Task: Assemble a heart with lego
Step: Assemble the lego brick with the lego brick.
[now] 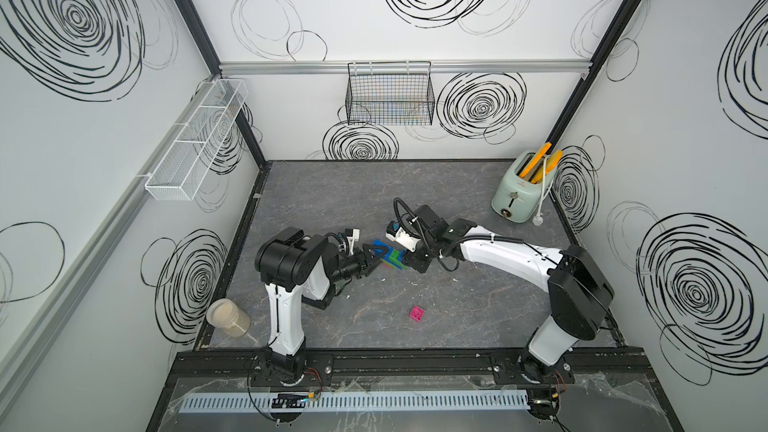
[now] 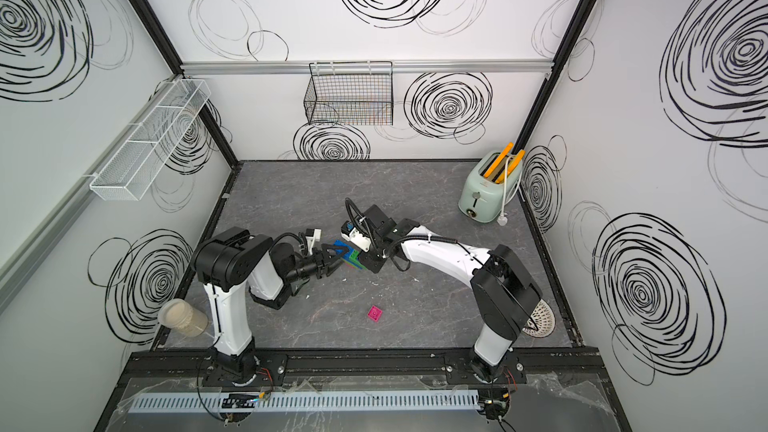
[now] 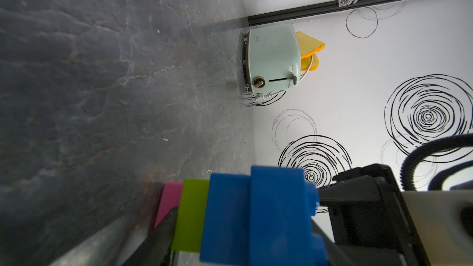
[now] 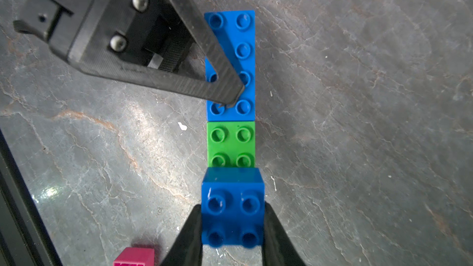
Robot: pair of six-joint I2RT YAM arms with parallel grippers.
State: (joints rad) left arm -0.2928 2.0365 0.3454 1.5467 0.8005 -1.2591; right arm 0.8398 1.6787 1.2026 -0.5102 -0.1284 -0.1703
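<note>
Blue, green, lime and pink bricks make up the heart [image 1: 390,258], which stands mid-surface [image 1: 457,201] in both top views, well apart from the toaster [image 1: 517,191]. A loose pink brick [image 1: 417,313] lies farther from the toaster.

Left wrist view: the left hand [image 3: 245,223] clamps the heart's stacked layers.

Right wrist view: the right hand [image 4: 233,222] pinches a blue square brick [image 4: 233,190] on the heart.

Bare tabletop [image 1: 478,317] all around pink brick [image 1: 417,313]
</note>
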